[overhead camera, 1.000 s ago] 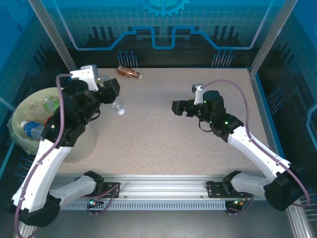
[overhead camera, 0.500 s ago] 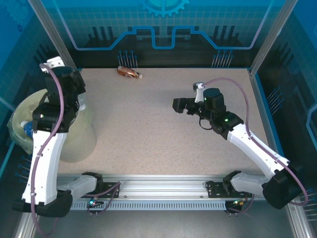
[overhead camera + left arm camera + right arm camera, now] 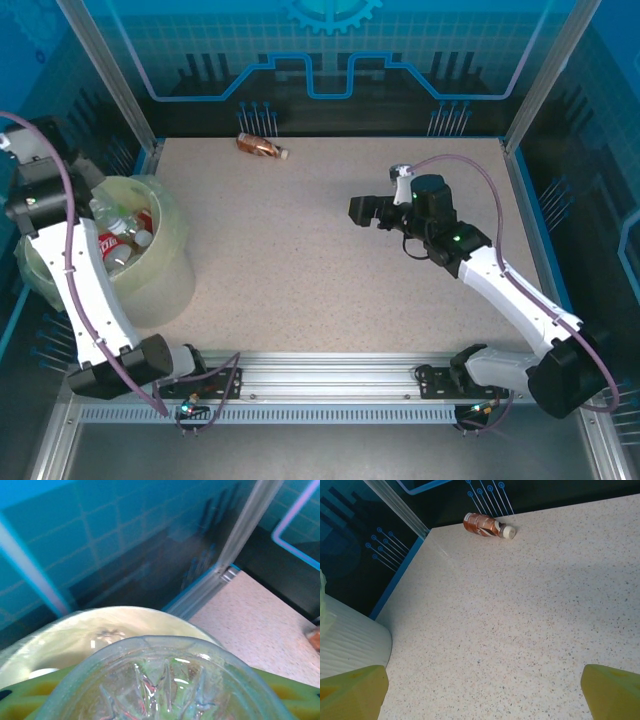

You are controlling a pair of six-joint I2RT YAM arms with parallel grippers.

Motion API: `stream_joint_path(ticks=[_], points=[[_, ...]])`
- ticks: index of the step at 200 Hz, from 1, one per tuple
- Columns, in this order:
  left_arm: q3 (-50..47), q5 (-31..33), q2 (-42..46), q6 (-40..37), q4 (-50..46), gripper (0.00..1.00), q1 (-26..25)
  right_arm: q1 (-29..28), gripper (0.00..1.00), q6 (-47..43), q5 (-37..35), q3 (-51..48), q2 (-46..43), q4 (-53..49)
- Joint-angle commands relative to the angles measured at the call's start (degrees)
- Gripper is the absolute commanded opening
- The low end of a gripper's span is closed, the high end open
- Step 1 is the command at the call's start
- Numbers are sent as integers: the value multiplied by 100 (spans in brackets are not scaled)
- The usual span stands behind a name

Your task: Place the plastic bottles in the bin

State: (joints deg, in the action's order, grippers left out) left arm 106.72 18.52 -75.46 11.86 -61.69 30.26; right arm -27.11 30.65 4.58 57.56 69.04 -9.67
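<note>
**Fig.** Drop step, near to far.

**(a)** My L fingers (image 3: 160,707) pinch a clear bottle (image 3: 165,675) by its body, base toward the wrist cam. Their yellow-green pads (image 3: 295,690) show on either side of it. Just beyond the base lies the rim of the bin (image 3: 125,616), so I judge the bottle to hang over or close by the opening. The exact overlap can't be told.

**(b)** Top view: the bin sits at the L edge of the bench (image 3: 330,290), w/ several bottles (image 3: 122,238) inside, incl. a red-labelled one.

**(c)** Mid-bench: my R fingers (image 3: 363,212) are spread wide & hold nothing, hovering over bare surface.

**(d)** Far edge: one brown bottle (image 3: 262,146) lies on its side, white cap to the R, well apart from both arms.

**Step in hand:** release of the clear bottle into the bin.

**Next move, as I judge it:** spread the L fingers only once the bottle is over the opening, not the rim. After that, the R arm must reach far-L, set its fingers across the brown bottle's body, lower & close. That bottle may roll when touched.
</note>
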Motion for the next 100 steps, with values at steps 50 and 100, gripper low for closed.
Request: stream_joint_path(ticks=[50, 100], points=[[-311, -993, -194, 106, -853, 69, 1289, 145, 100, 230, 519, 527, 345, -275], [43, -1198, -134, 217, -833, 99, 1153, 192, 100, 226, 208, 371, 165, -346]])
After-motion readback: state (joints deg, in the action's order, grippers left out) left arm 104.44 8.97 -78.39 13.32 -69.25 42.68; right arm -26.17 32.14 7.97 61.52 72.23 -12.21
